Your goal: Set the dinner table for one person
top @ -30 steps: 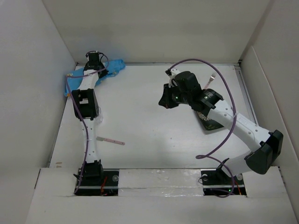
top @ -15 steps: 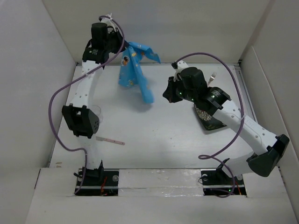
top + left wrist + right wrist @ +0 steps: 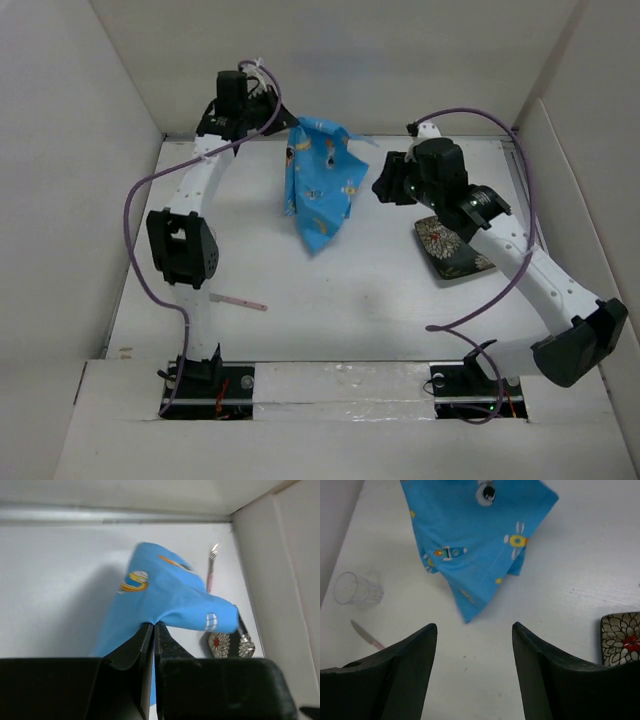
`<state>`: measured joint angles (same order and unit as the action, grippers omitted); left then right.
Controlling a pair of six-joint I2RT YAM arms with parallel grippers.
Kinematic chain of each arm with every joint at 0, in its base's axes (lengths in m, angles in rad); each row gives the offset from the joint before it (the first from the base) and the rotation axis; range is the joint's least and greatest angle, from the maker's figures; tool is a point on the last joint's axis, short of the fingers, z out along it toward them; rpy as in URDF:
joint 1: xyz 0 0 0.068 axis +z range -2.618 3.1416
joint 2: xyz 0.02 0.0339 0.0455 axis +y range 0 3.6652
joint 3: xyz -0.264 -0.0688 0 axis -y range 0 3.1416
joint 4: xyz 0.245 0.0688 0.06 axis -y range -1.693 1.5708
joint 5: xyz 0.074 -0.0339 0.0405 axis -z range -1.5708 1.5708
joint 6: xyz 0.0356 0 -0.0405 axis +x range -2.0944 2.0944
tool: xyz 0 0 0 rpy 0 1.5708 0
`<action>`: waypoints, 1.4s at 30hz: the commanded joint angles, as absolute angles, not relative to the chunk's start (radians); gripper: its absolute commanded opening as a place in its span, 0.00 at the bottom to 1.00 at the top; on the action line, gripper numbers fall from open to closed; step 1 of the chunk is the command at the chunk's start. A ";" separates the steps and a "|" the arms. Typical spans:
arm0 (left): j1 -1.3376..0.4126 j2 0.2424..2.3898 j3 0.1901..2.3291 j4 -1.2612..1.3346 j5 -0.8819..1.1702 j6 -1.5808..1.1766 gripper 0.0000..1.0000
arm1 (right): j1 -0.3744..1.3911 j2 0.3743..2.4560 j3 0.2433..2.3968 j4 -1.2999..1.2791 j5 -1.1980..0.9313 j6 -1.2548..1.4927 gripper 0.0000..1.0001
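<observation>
Left claw pinched shut on blue cartoon-print cloth placemat, which hangs above large white matte surface spread beneath it. Right claw half open, empty, just right of placemat. Dark floral square plate farther right.

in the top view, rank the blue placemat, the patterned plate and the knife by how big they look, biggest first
1. blue placemat, though it hangs raised, nearer the camera, which may flatter it
2. patterned plate, partly hidden under the right arm
3. knife, short and thin
</observation>
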<state>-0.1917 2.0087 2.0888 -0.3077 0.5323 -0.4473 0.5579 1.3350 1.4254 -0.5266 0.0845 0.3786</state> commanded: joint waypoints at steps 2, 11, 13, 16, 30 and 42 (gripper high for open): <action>-0.227 2.083 2.023 -0.193 0.511 -0.581 0.00 | 0.529 1.408 1.316 -0.416 0.008 0.425 0.21; -0.310 2.056 1.872 -0.011 0.410 -0.716 0.00 | 0.617 1.554 1.213 -0.308 -0.049 0.457 0.31; -0.310 2.062 1.897 -0.037 0.391 -0.706 0.00 | 0.653 1.635 1.230 -0.295 -0.060 0.483 0.49; -0.310 2.075 1.928 -0.077 0.356 -0.677 0.00 | 0.718 1.747 1.284 -0.295 -0.043 0.518 0.55; -0.291 2.043 1.856 -0.078 0.347 -0.617 0.00 | 0.871 2.040 1.465 -0.267 0.078 0.663 0.69; -0.270 2.006 1.766 -0.046 0.351 -0.610 0.00 | 0.904 2.078 1.494 -0.181 0.051 0.680 0.78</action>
<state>-0.2729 2.0953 1.7844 -0.0929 0.3538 -0.6258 0.8867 2.0583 1.4422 -0.2451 0.0448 0.6739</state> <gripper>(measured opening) 0.007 0.779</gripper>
